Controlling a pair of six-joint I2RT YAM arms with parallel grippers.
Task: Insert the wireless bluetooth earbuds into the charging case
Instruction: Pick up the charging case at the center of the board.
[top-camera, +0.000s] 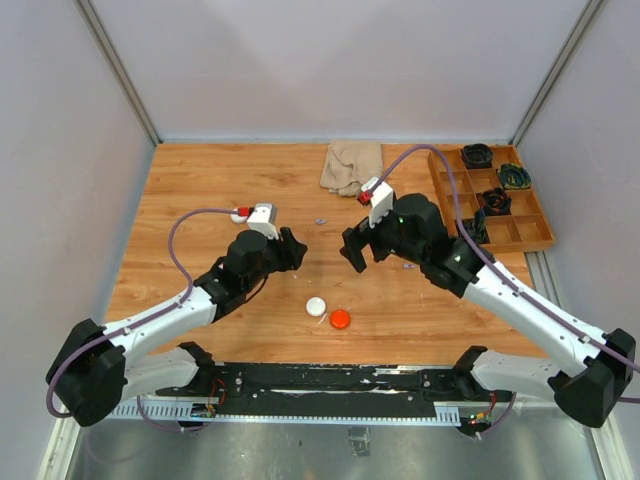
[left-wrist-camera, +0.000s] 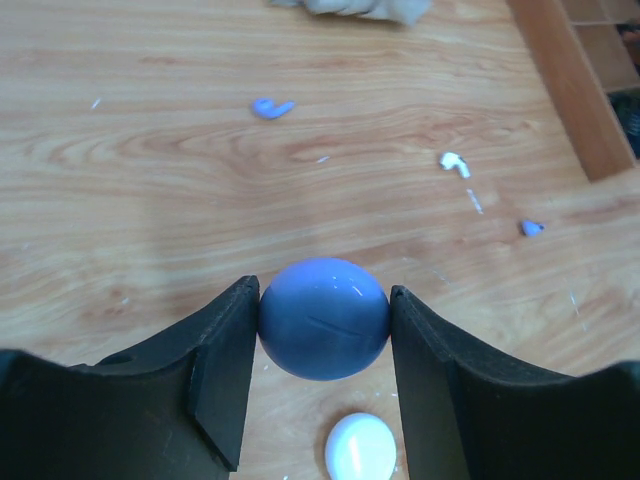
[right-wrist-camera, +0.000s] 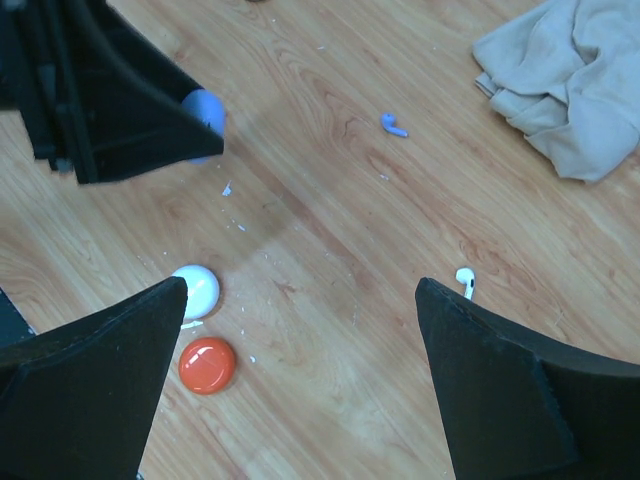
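My left gripper (left-wrist-camera: 324, 292) is shut on a glossy blue round charging case (left-wrist-camera: 323, 320), pinched at its sides and held above the wood; it also shows as a blue edge (right-wrist-camera: 207, 113) in the right wrist view. A purple earbud (left-wrist-camera: 272, 107) lies farther out on the table, a white earbud (left-wrist-camera: 455, 162) to its right, and another purple bit (left-wrist-camera: 531, 228) beyond that. My right gripper (right-wrist-camera: 300, 285) hangs open over bare wood, the white earbud (right-wrist-camera: 465, 279) just outside its right finger and the purple earbud (right-wrist-camera: 393, 124) farther off.
A white puck (top-camera: 316, 307) and an orange puck (top-camera: 340, 319) lie near the front between the arms. A beige cloth (top-camera: 352, 166) is bunched at the back. A wooden compartment tray (top-camera: 530, 238) with dark items stands at the right edge.
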